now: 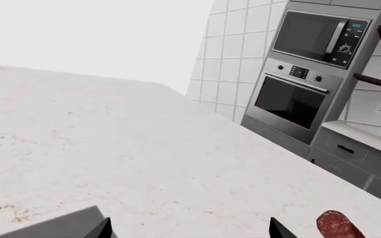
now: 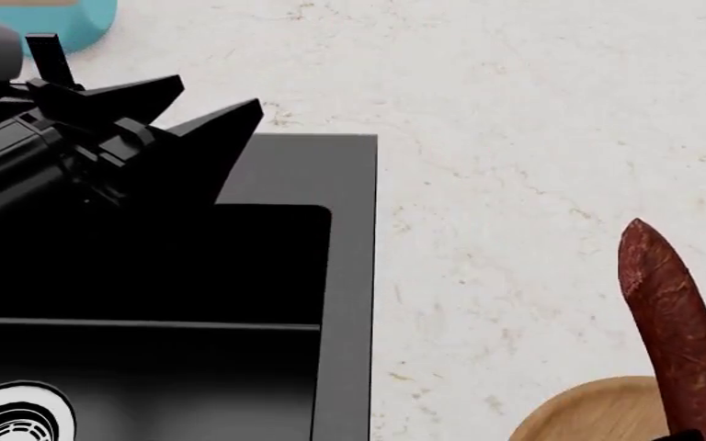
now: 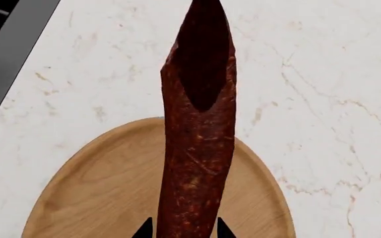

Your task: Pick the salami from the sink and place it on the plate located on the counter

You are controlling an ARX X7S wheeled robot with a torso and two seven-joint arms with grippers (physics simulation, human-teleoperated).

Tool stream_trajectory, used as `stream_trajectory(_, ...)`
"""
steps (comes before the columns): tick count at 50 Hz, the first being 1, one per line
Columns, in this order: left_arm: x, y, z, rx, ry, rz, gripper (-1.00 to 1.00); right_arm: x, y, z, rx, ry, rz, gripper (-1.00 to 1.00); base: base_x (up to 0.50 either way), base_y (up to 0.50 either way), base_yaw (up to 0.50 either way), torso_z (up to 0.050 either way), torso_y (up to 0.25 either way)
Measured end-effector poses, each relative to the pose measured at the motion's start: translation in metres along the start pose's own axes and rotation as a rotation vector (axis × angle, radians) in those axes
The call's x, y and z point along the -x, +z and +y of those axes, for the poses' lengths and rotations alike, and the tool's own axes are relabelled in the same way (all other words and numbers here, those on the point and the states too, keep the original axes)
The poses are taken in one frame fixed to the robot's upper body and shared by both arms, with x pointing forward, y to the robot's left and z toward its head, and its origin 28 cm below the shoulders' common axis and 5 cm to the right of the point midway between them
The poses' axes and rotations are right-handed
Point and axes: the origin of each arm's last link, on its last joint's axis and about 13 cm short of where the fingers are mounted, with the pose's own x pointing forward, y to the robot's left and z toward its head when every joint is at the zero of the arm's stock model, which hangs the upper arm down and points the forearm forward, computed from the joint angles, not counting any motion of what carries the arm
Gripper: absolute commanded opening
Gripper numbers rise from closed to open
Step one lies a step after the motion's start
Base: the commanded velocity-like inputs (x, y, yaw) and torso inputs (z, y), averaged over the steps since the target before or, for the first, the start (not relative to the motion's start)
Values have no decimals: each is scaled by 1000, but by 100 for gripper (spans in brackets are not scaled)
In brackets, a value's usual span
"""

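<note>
The salami [image 3: 197, 148] is a dark reddish-brown stick held between my right gripper's [image 3: 182, 230] two black fingertips, above the round wooden plate [image 3: 97, 198] on the counter [image 3: 323, 74]. In the head view the salami [image 2: 672, 322] stands tilted over the plate [image 2: 598, 413] at the lower right. In the left wrist view its end [image 1: 339, 225] shows at the frame's bottom edge. My left gripper [image 2: 187, 115] is open and empty, above the back rim of the black sink [image 2: 341, 276]; its tips [image 1: 101, 229] show far apart over the counter.
The sink's silver drain [image 2: 10, 423] shows at the lower left. A blue object [image 2: 65, 23] sits on the counter behind the left arm. An oven and microwave stack [image 1: 309, 74] stands beyond the counter's edge in the left wrist view.
</note>
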Motion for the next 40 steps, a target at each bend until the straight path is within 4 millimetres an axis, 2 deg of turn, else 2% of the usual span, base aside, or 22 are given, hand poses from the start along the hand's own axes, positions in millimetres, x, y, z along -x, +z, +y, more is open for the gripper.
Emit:
stream_trajectory(18,-2,-3,2,7,-8,2,100,-4,-7,-3,-4,-15,133,-100,0,0,0,0,0)
stream_trajectory(40,-3,-5,3,15,-19,5,100,-18,-20,-3,23,-18,246,-100,0,0,0,0,0)
